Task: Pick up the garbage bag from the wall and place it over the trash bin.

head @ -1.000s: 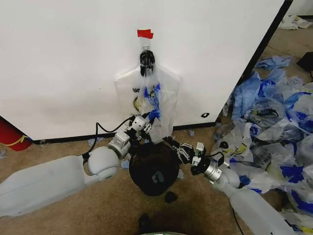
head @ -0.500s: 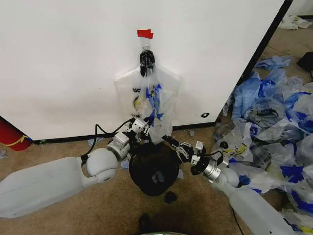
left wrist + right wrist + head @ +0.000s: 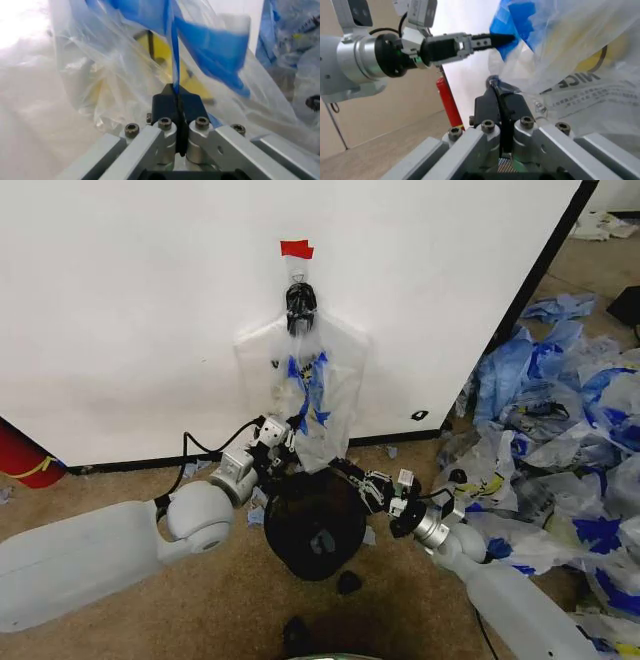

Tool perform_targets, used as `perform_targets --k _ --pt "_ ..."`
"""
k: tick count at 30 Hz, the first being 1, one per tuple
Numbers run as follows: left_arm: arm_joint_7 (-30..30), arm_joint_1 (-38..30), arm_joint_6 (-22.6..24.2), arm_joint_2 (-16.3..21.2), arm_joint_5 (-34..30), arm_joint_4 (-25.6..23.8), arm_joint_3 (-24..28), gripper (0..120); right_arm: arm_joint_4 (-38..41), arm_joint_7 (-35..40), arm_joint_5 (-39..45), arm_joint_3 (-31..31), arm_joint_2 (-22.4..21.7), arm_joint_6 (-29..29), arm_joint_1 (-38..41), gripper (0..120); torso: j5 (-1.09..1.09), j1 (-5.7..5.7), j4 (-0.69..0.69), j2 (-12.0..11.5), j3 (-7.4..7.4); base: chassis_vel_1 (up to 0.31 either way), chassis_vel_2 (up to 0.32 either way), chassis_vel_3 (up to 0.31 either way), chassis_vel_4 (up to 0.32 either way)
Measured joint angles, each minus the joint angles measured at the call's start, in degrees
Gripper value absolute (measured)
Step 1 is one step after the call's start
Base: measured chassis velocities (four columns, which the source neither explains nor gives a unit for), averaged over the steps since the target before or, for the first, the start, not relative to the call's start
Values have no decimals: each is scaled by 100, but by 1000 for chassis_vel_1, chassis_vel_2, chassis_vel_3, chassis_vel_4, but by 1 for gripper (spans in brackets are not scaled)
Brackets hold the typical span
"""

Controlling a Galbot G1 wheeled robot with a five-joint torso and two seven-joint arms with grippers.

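Red tape [image 3: 296, 248] above black hook [image 3: 300, 302]; red cylinder [image 3: 22, 452] at wall; bag heap [image 3: 560, 440] right.

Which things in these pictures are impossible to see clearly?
- Bag print: head view, folds and blue handles cover most of it.
- Bin far rim: head view, bag's bottom and both grippers, left and right, cover it.
- Hook at the bag's top: head view, too small.
- Bag's edges: left wrist view, cut off by the frame.

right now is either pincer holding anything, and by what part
Both hold the garbage bag. The left pincer is shut on a blue handle strip; the right pincer is shut on the bag's lower edge, above the trash bin.
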Motion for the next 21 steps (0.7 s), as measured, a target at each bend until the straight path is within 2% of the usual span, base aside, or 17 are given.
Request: perform_targets --k 9,17,19,20,21 --pt "-139 697 -60 159 -154 -306 -912 0 -19 25 -3 -1 41 1 -24 0 0 0 0 0 0 0 0 0 0" --pt "-141 1311 -102 332 -217 -555 -1423 0 49 150 -115 19 38 76 -135 0 0 0 0 0 0 0 0 0 0" --pt "-139 1460 -107 356 -216 -588 -1543 0 140 225 -191 71 -20 97 -190 10 1 0 1 0 0 0 0 0 0" --pt "-140 1472 -108 358 -217 -590 -1553 0 151 236 -198 78 -28 99 -196 10 1 0 1 0 0 0 0 0 0" --pt "-139 1532 -120 366 -217 -595 -1610 0 247 305 -220 152 -112 109 -246 18 0 0 1 0 0 0 0 0 0"
